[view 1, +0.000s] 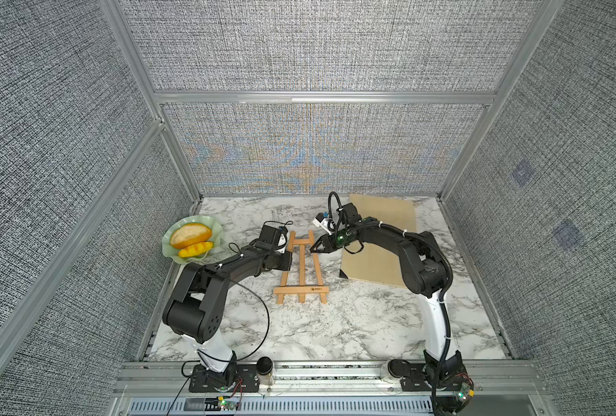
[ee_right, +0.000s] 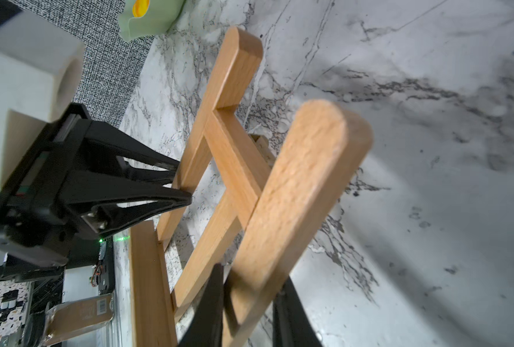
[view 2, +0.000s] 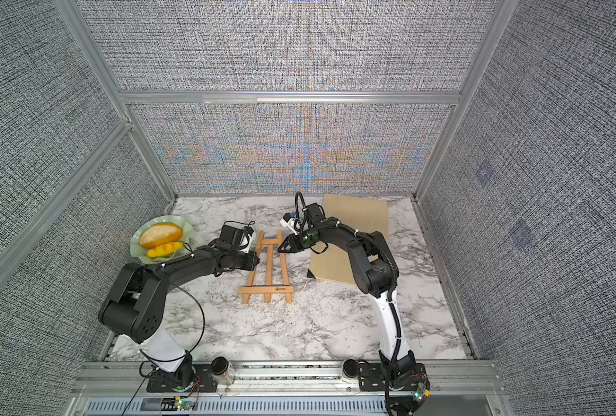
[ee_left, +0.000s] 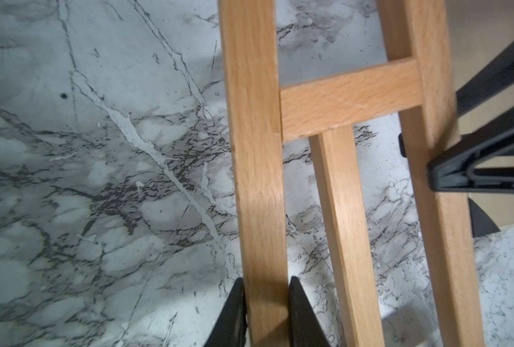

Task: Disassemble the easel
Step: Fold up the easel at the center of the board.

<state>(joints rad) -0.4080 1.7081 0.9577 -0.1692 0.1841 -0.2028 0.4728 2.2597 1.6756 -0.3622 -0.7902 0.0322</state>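
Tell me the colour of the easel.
The easel is orange-tan natural wood with visible grain, best seen in the left wrist view.

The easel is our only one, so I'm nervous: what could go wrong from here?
1. The left gripper and right gripper each pinch one front leg of the easel only at the tips; a leg might slip or twist out.
2. Pulling the legs apart could strain the crossbar joints.
3. The right arm reaches across the board; a jerk might knock it.
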